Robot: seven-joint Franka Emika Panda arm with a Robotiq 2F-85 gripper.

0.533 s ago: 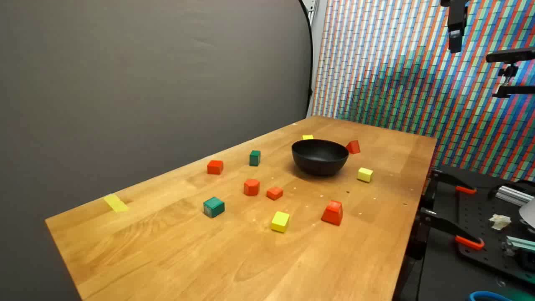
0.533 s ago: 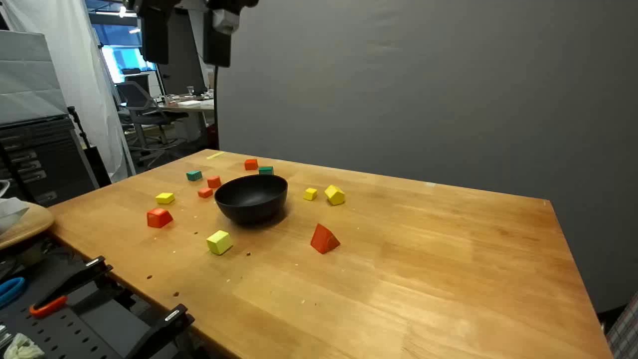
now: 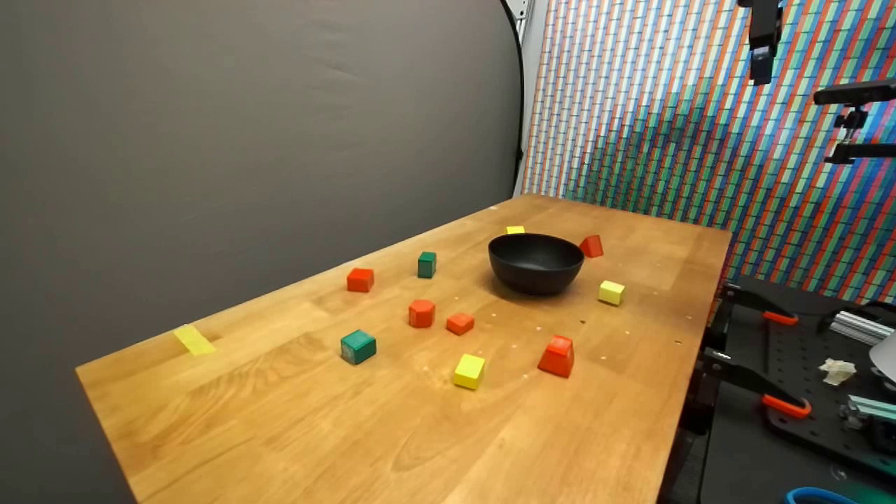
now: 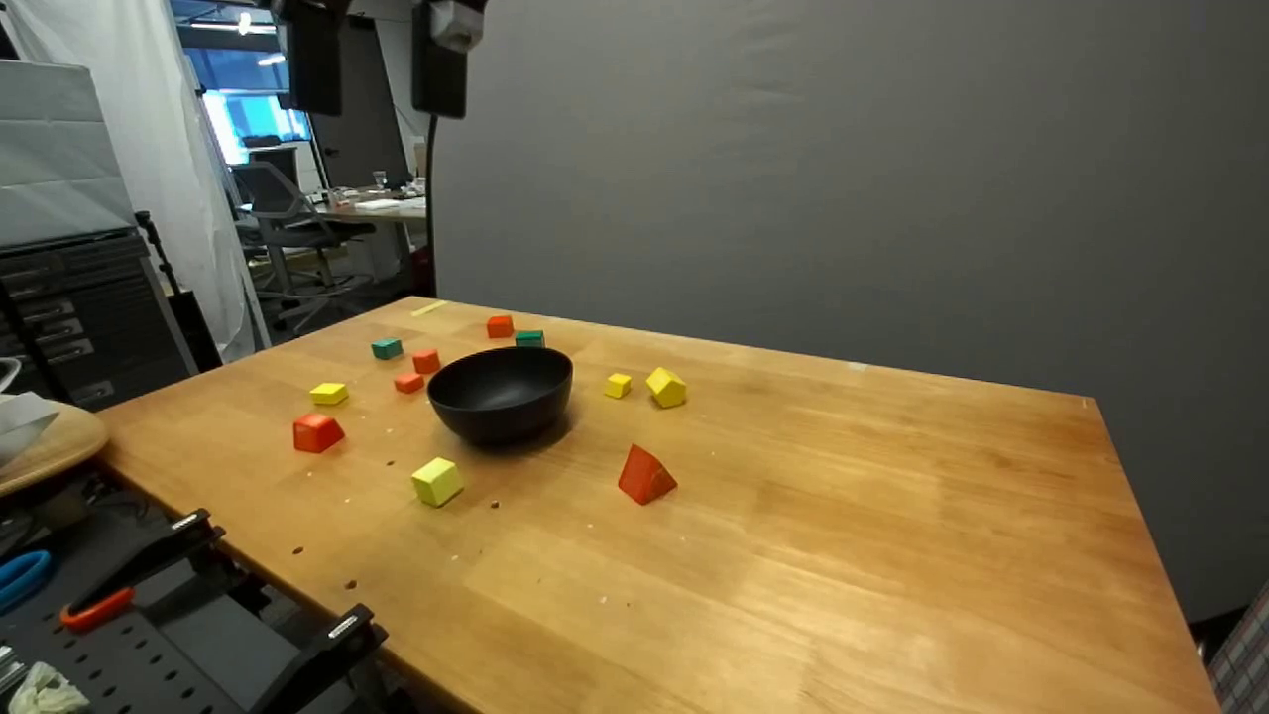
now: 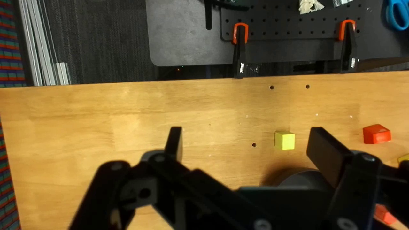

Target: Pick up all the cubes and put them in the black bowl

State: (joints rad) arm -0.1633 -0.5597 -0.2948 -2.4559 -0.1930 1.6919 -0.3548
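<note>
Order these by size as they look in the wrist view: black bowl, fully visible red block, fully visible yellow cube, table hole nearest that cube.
1. black bowl, though the gripper hides part of it
2. red block
3. yellow cube
4. table hole

Lab, probably: clamps (image 5: pixel 240 52), office chair (image 4: pixel 315 235).

Tabletop (image 4: pixel 892 516) bright, soft shadow beneath the black bowl (image 4: pixel 501 397), grey backdrop (image 3: pixel 280 140) dim to my eye, distant pane (image 4: pixel 253 114) glaring blue-white in an exterior view, gripper (image 5: pixel 246 137) dark and blurred in wrist view.
</note>
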